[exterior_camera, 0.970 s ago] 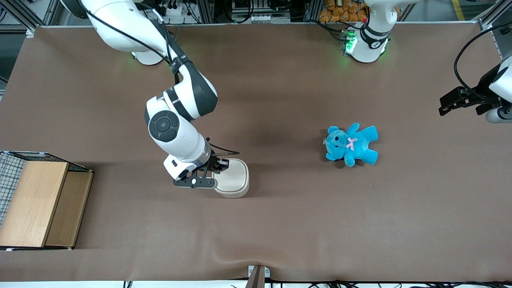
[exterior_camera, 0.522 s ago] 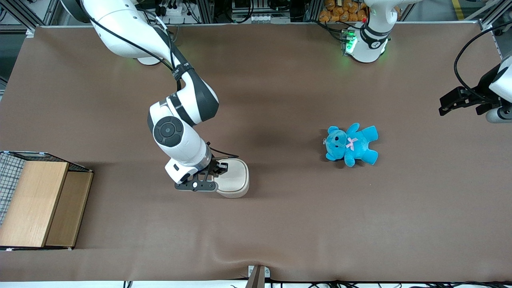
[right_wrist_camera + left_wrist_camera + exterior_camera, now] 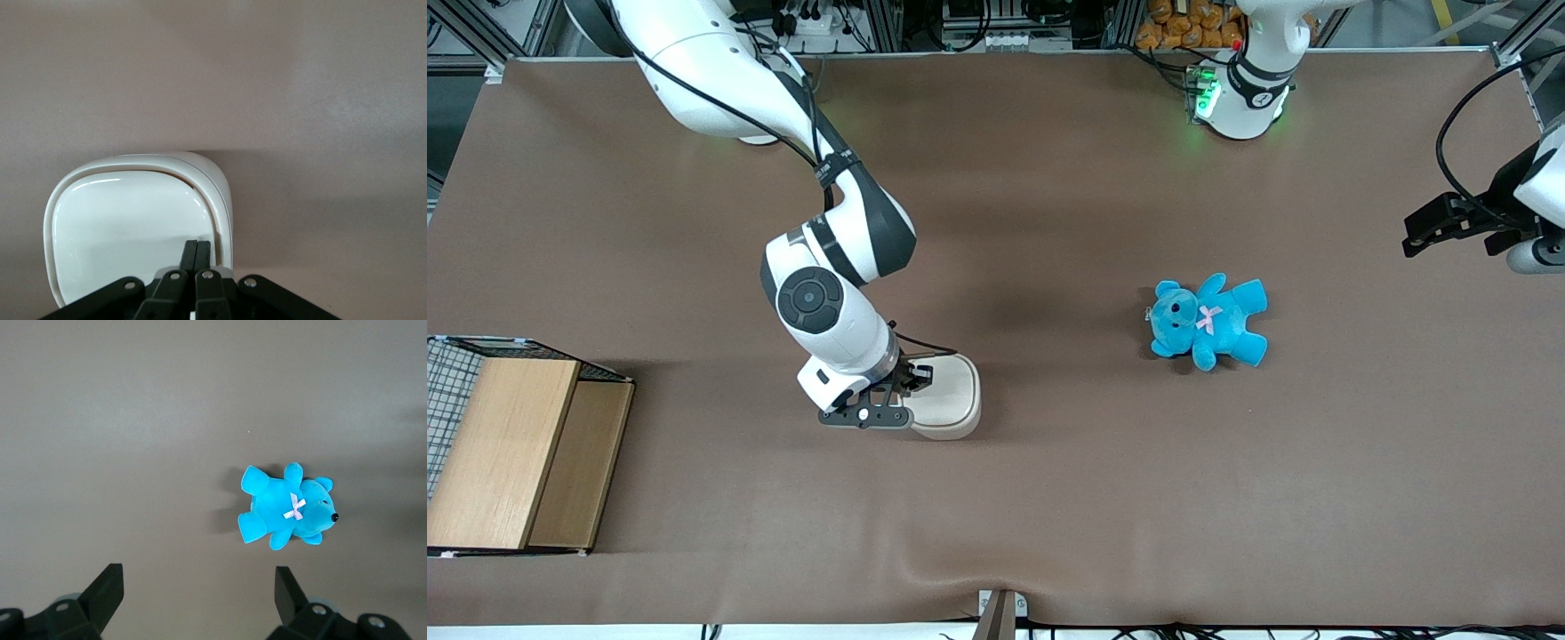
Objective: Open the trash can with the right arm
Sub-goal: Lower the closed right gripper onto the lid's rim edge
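A: What did the front view give you?

B: The trash can [image 3: 947, 396] stood on the brown bench [image 3: 1049, 498], about midway along it, nearer to the camera than the blue teddy [image 3: 1208, 322], which lay toward the parked arm's end. The right arm [image 3: 827, 267] reached down over the can, and its hand [image 3: 907, 384] sat over the lid edge that faces the working arm's end. A wooden box with wire mesh [image 3: 511, 449] rested at the working arm's end of the bench.

A: And the right wrist view?

B: It showed what the front view hid. The hand [image 3: 195, 257] had its two fingers [image 3: 189, 255] pressed together, side by side, with their tips over the flat lid [image 3: 123, 230] just inside the rim. A thin brownish gap showed between lid and rim along one edge, so the lid looked slightly raised there; I could not tell whether the tips touched it.

A: The left wrist view?

B: Only the teddy [image 3: 287, 507] on bare bench.

A: Any change from a second before?

B: The arm's elbow had slid nearer the can and the hand had crept a little farther over the lid. Can and teddy had stayed put.
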`<state>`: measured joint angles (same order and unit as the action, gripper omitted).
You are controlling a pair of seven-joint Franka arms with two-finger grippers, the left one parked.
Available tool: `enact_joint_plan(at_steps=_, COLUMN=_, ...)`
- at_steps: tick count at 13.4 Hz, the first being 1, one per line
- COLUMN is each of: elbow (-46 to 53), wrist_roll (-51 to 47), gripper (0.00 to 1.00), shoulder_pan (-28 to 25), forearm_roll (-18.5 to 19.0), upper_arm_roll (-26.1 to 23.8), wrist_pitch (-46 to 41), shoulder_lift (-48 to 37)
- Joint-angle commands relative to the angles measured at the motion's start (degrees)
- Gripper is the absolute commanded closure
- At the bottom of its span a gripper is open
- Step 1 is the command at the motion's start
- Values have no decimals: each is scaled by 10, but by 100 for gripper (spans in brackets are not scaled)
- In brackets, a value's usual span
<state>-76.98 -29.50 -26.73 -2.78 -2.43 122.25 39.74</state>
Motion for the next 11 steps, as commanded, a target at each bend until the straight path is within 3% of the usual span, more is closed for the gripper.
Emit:
enact_joint_plan(at_steps=1, elbow=20, wrist_roll=5, gripper=100, shoulder_pan=3, forearm_roll=10, upper_arm_roll=-6, wrist_pitch=7, shoulder_lift=16)
enact_joint_plan(at_steps=11, elbow=17, wrist_roll=1, gripper=100, shoulder_pan=-4, forearm_roll=24, upper_arm_roll=-5, wrist_pitch=23, shoulder_lift=27)
